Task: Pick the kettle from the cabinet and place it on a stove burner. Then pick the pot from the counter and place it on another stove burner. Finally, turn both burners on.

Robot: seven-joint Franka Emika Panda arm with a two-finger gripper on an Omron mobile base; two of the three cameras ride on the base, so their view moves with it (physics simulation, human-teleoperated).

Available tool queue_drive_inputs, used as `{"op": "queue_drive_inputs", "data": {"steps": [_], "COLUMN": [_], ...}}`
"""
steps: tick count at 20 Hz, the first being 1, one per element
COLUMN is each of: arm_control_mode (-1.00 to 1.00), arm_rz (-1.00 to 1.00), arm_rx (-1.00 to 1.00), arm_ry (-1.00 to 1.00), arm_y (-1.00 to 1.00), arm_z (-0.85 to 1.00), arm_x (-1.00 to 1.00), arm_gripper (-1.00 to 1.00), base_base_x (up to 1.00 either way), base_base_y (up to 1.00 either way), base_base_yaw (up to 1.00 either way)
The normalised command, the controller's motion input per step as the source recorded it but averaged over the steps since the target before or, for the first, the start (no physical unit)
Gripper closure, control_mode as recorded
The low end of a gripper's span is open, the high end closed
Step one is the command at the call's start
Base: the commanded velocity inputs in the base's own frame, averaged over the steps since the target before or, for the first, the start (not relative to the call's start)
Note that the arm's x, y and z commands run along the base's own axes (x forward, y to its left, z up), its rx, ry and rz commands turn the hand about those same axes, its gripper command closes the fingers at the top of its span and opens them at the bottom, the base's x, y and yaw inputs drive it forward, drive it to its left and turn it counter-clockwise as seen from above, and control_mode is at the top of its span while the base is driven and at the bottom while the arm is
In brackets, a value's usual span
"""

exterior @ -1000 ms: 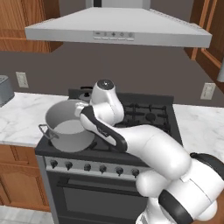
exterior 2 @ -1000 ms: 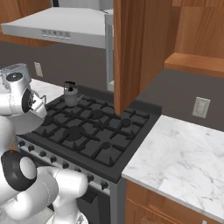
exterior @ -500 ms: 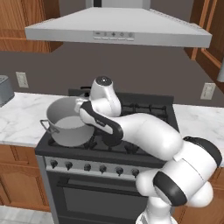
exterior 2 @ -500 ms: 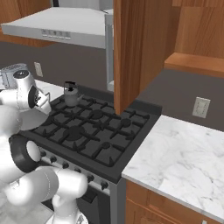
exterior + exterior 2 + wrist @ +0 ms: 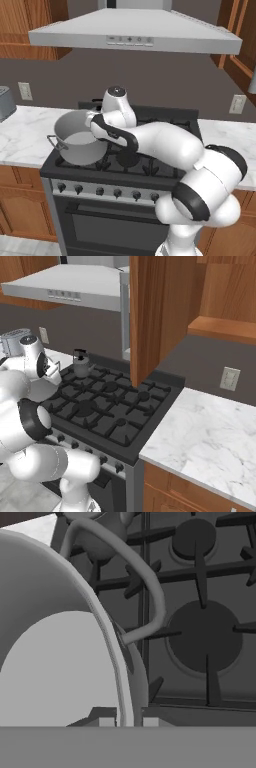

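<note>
Range (image 5: pixel 125 172) — pot (image 5: pixel 77 142), kettle (image 5: pixel 81 364).

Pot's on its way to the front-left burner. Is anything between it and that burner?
Nothing visible. The pot, its rim pinched in the gripper, hangs over the range's front-left corner. The kettle sits on a rear burner, apart.

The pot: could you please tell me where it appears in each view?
Left base view: pot left of centre, over the stove's front-left corner.
Right base view: far left, hidden behind the arm.
Hand view: left half, close up.
Shared landmark: the stove.
</note>
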Motion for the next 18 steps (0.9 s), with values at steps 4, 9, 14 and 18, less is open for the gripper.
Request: {"op": "queue_drive_inputs", "data": {"steps": [4,9,14,18], "arm_control_mode": [-1.0,-1.0,-1.0,-1.0], "arm_rz": [-0.02,-0.03,-0.04,-0.04], "arm_rx": [0.0,0.0,0.0,0.0], "arm_ry": [0.0,0.0,0.0,0.0], "arm_y": [0.0,0.0,0.0,0.0], "arm_z": [-0.11,-0.05,-0.08,-0.11], "arm_x": [0.11,0.12,0.12,0.04], "arm_gripper": [1.0,1.0,1.0,1.0], "base_base_x": [0.0,0.0,0.0,0.0], "base_base_y": [0.0,0.0,0.0,0.0], "base_base_yaw": [0.0,0.0,0.0,0.0]}}
